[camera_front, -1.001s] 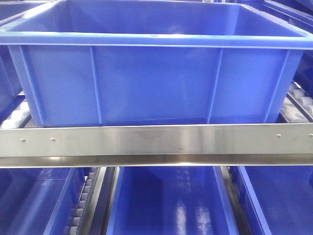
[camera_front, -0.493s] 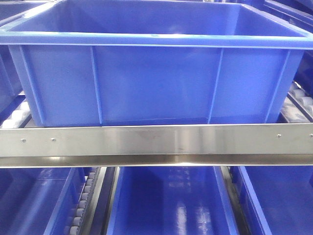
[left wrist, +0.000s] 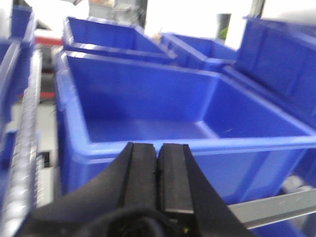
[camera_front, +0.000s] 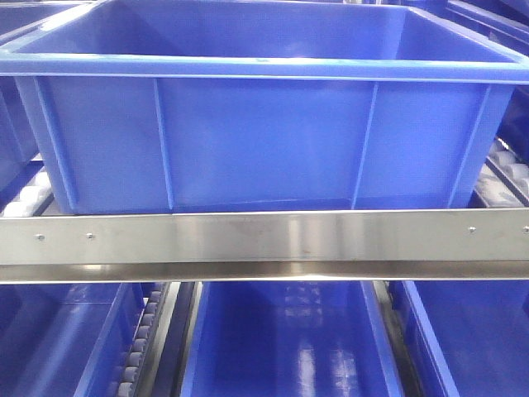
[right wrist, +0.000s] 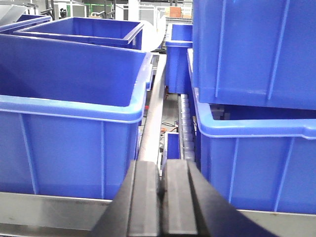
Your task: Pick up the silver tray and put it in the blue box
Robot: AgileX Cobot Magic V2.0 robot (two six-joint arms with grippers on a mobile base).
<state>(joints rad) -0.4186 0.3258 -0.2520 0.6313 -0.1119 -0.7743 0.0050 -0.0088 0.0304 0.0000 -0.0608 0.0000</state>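
The blue box [camera_front: 264, 141] fills the front view, standing on the rack shelf with its open top towards me and nothing showing inside. It appears again in the left wrist view as the blue box [left wrist: 148, 98], just beyond my left gripper [left wrist: 158, 146], which is shut with nothing between its pads. My right gripper [right wrist: 161, 163] is also shut and empty, low in front of the gap beside the blue box [right wrist: 64, 143]. The silver tray is out of view in every frame.
A steel rack rail [camera_front: 264, 236] runs across below the box. Under it sits another blue crate [camera_front: 285, 347] between roller tracks [camera_front: 136, 347]. Stacked blue crates [right wrist: 256, 158] stand to the right, and more crates [left wrist: 108, 34] lie behind.
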